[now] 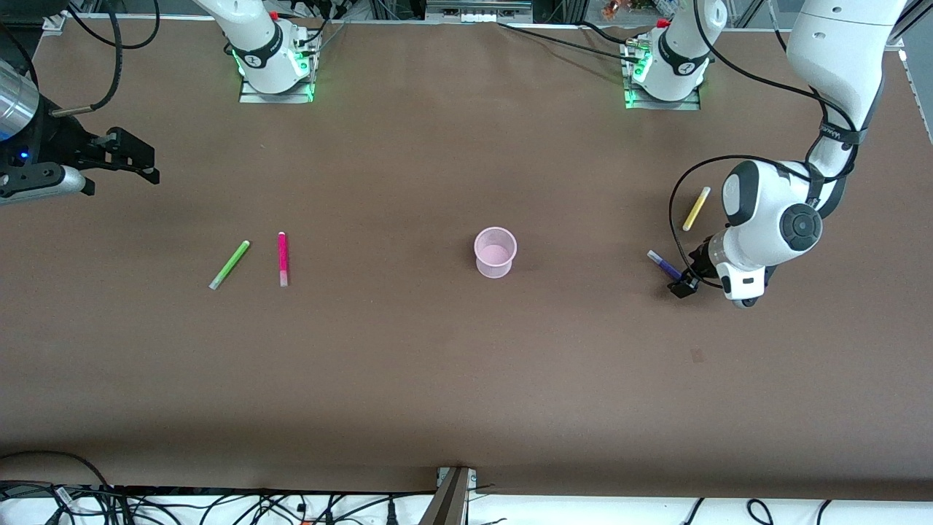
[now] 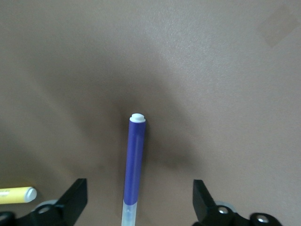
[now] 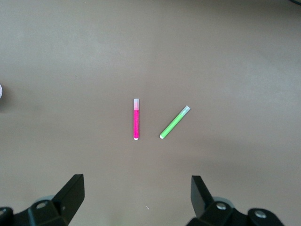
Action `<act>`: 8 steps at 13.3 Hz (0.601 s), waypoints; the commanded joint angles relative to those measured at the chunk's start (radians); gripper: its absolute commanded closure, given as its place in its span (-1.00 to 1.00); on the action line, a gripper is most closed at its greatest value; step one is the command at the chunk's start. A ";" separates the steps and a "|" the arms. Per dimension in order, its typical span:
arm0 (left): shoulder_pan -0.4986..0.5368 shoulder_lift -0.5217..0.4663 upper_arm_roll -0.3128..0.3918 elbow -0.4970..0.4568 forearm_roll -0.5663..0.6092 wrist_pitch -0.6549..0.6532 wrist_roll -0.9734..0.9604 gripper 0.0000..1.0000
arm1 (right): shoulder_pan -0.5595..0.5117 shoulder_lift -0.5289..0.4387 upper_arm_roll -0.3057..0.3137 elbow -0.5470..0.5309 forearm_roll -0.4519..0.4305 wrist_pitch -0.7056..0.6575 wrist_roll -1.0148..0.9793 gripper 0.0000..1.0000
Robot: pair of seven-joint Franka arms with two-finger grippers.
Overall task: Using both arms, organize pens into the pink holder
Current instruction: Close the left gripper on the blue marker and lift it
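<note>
The pink holder (image 1: pixel 496 251) stands upright mid-table. A dark purple pen (image 1: pixel 663 263) lies toward the left arm's end, and my left gripper (image 1: pixel 689 273) is low over it. In the left wrist view the pen (image 2: pixel 135 160) lies between the fingers of the open left gripper (image 2: pixel 139 188), and neither finger touches it. A yellow pen (image 1: pixel 696 208) (image 2: pixel 16 194) lies close by, farther from the front camera. Toward the right arm's end lie a magenta pen (image 1: pixel 282 258) (image 3: pixel 136 119) and a lime green pen (image 1: pixel 229 265) (image 3: pixel 174 122). My right gripper (image 1: pixel 146 166) (image 3: pixel 137 181) hangs open and holds nothing, above the table at that end.
Both arm bases (image 1: pixel 277 65) (image 1: pixel 667 73) stand along the table's back edge. A small brown tape patch (image 1: pixel 697 355) (image 2: pixel 280 23) sits on the table, nearer the front camera than the purple pen. Cables (image 1: pixel 219 503) hang below the front edge.
</note>
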 commanded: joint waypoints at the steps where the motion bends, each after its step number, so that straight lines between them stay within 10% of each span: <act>1: -0.008 0.019 0.004 -0.005 0.003 0.041 -0.012 -0.72 | -0.002 0.008 0.002 0.026 0.015 -0.015 -0.012 -1.00; 4: -0.008 0.028 0.004 -0.003 0.003 0.044 -0.012 -0.33 | -0.004 0.010 -0.003 0.024 0.015 -0.010 -0.013 -1.00; 8: -0.008 0.039 0.006 -0.003 0.033 0.044 -0.012 -0.31 | 0.001 0.014 0.003 0.055 0.014 -0.016 0.002 -1.00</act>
